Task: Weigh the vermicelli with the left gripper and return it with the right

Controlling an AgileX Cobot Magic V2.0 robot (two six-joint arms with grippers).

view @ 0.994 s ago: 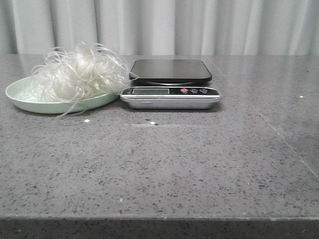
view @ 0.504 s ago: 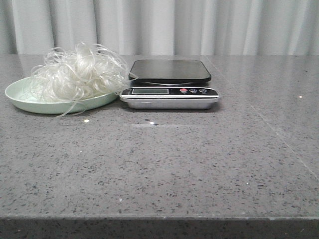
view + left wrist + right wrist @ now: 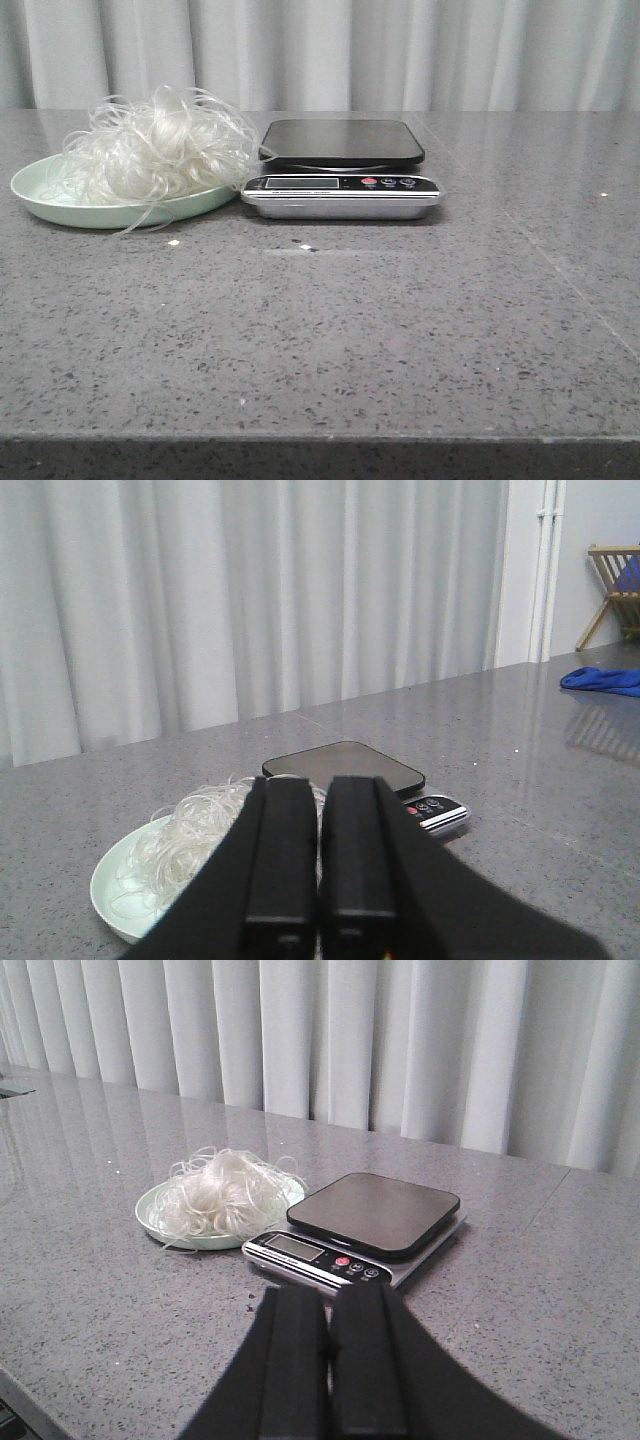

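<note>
The vermicelli [image 3: 155,145] is a fluffy white nest lying in a pale green plate [image 3: 40,195] at the table's back left; it also shows in the left wrist view [image 3: 190,820] and the right wrist view [image 3: 220,1195]. Right of the plate stands a kitchen scale [image 3: 342,142] with a bare black platform. My left gripper [image 3: 320,790] is shut and empty, raised short of the plate. My right gripper [image 3: 328,1305] is shut and empty, short of the scale [image 3: 375,1212]. Neither gripper shows in the front view.
Grey speckled stone table [image 3: 400,330] with a white curtain behind. A few small crumbs [image 3: 173,242] lie in front of the plate. In the left wrist view a blue cloth [image 3: 605,680] and a wooden rack [image 3: 615,580] lie far off.
</note>
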